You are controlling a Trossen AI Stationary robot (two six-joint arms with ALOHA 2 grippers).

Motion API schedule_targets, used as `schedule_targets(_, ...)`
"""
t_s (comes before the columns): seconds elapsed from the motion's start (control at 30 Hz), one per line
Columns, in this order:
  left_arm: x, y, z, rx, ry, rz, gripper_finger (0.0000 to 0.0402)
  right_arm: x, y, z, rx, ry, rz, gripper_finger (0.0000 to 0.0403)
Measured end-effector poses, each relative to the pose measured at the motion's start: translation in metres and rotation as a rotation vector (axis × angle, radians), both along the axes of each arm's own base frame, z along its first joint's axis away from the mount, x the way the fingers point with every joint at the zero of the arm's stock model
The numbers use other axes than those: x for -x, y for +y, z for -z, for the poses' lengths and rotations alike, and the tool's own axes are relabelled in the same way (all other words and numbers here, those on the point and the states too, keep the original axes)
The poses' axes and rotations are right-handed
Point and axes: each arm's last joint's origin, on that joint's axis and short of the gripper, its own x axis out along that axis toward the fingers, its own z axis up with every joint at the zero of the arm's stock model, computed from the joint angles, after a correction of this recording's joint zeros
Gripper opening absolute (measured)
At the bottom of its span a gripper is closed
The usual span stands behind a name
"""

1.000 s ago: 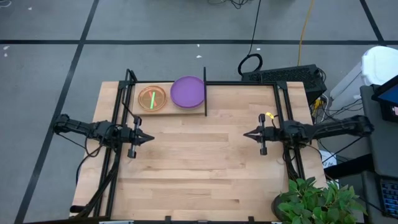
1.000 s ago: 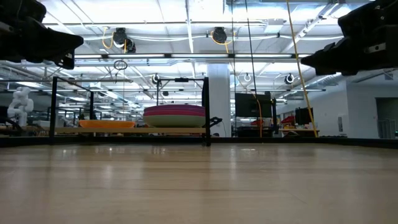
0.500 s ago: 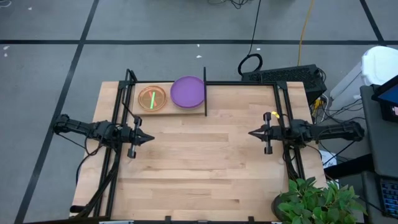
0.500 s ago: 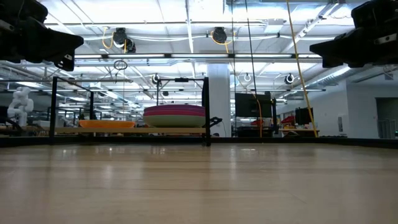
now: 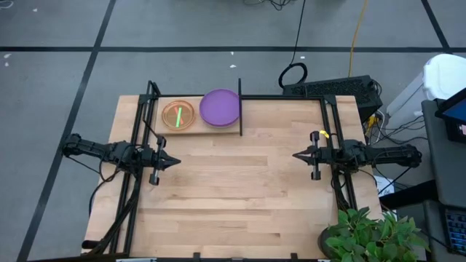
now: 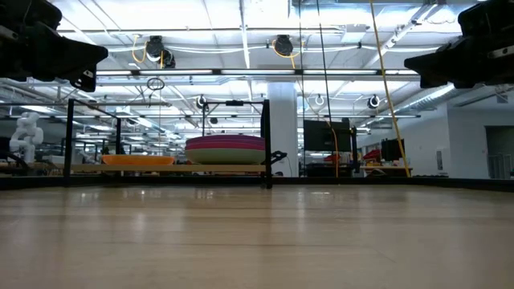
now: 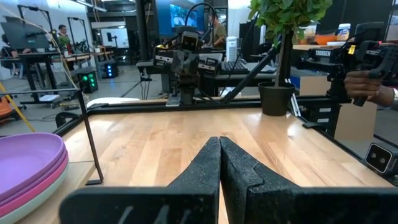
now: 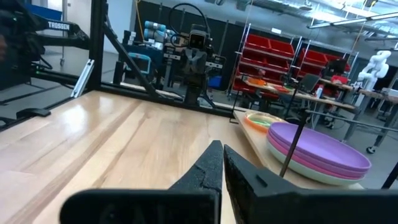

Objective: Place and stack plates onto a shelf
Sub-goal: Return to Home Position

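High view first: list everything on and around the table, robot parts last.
Table: one, light wood, centre.
Shelf: one, light board in black frame, table's far edge.
Large plates: one stack, purple on top, on the shelf by its post.
Small plates: one stack, translucent orange-green, beside them on the shelf.
Potted plant: one, green, near corner, right arm's side.
Left gripper: shut, empty, over the table's left side.
Right gripper: shut, empty, over its right side.

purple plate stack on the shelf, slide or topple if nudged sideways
Likely slides, not topples: the stack of large round purple and magenta plastic plates sits low and wide. Nested, it probably moves as one. It spans the narrow wooden shelf, so edges are near.
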Motion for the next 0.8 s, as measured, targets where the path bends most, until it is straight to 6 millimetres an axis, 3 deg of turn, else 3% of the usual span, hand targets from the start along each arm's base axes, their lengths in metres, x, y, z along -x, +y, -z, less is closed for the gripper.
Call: schedule_targets(0.8, -0.0001, 0.0, 0.0007, -0.078, -0.004, 0.017, 0.0003, -0.0001, 0.0001, 0.0004, 0.009, 0.004, -0.004, 0.0)
